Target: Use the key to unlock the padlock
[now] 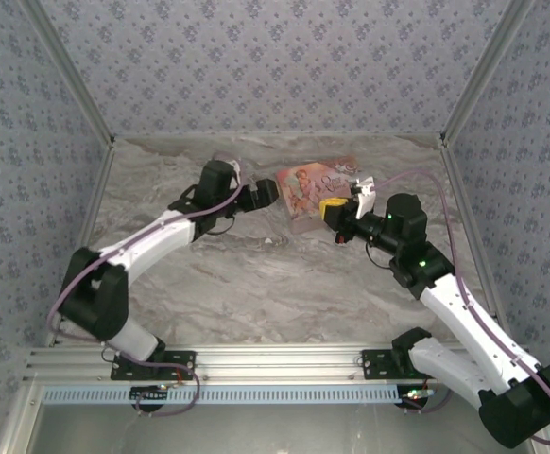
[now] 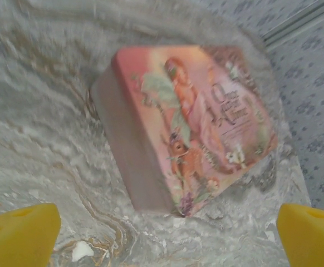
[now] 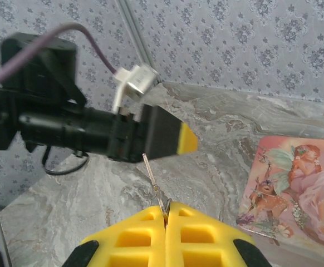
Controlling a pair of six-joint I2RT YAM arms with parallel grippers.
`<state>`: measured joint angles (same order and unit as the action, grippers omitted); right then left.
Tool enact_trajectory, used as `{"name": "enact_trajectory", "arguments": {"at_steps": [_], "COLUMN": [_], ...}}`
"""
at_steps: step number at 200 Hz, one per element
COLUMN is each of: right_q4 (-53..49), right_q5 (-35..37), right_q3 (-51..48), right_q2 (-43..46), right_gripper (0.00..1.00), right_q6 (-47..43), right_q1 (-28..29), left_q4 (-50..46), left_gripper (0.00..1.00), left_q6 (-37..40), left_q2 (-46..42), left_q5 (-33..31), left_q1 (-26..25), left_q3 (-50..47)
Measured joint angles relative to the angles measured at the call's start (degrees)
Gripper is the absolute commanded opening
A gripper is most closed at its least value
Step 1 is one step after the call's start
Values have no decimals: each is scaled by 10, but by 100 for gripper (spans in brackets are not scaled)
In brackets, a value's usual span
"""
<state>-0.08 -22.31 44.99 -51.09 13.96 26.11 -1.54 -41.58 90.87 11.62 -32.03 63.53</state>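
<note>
The key [image 3: 153,181], a thin grey metal sliver, sticks up out of my right gripper [image 3: 166,214], whose yellow jaws are shut on its head. The key's tip points toward my left gripper's yellow-tipped black finger [image 3: 173,139] just beyond it. In the top view my right gripper [image 1: 328,210] hovers over the pink box's near edge. My left gripper [image 2: 167,245] stands wide open above the marble, facing the box's corner with nothing between its fingers. From above, the left gripper [image 1: 266,195] sits just left of the box. The padlock is out of view.
The pink illustrated flat box [image 1: 317,194] lies on the marble table [image 1: 256,274] at the back centre, between the two grippers; it also shows as the pink box [image 2: 190,122] and the pink box [image 3: 295,189]. Patterned walls close in the back and sides.
</note>
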Motion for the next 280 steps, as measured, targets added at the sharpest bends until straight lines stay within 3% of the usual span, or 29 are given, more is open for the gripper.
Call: {"name": "enact_trajectory", "arguments": {"at_steps": [51, 139, 226, 280], "right_q4": [-13, -17, -24, -43], "right_q5": [7, 20, 31, 38], "right_q3": [-2, -9, -9, -9], "right_q2": [2, 13, 13, 13], "right_gripper": [0, 0, 0, 0], "right_q6": [0, 0, 0, 0], "right_q1": [0, 0, 0, 0], "left_q4": [3, -4, -17, 1], "left_gripper": [99, 94, 95, 96], "left_q6": [-54, -114, -115, -115], "left_q2": [136, 232, 236, 187], "left_q5": [41, 56, 50, 47], "left_q1": [-31, -44, -43, -24], "left_q3": [79, 125, 129, 56]}}
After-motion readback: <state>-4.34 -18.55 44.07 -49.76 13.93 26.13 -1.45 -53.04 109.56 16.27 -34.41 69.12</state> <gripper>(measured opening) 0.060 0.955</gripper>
